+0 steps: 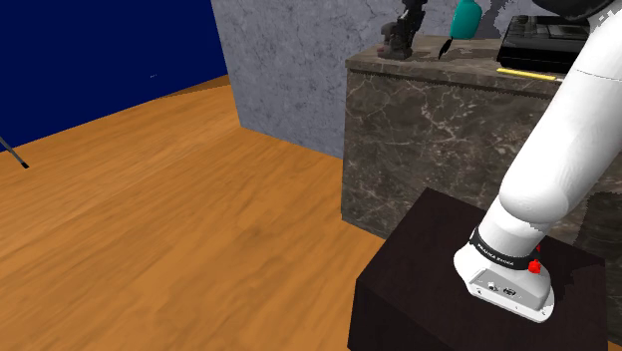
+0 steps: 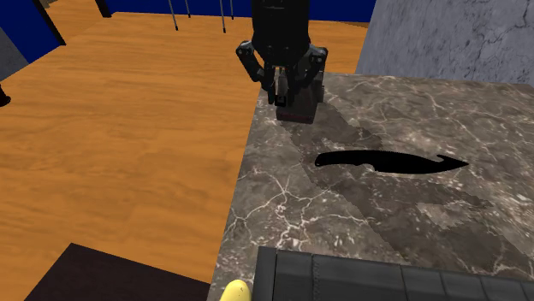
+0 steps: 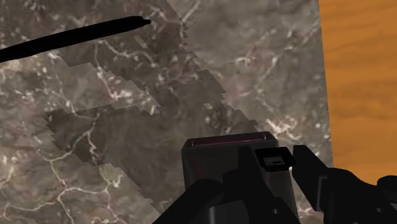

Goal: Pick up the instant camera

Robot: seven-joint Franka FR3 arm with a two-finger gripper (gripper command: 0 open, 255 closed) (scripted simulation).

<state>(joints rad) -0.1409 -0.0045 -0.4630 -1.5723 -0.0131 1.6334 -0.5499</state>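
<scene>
From beside the stand [image 1: 429, 289], my shoulder camera looks over the floor [image 1: 150, 219] to the marble worktop [image 1: 419, 62]. My second camera stands close above the worktop, facing along it. The wrist camera looks down near the same floor-side edge.

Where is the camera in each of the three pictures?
Shoulder view: the camera is the small dark thing near the top, on the left end of the marble counter.
Second exterior view: the camera is at the top middle, on the counter's far left corner.
Wrist view: the camera is the dark box near the counter's edge.
Shared landmark: the marble counter's edge where it meets the wooden floor.
</scene>
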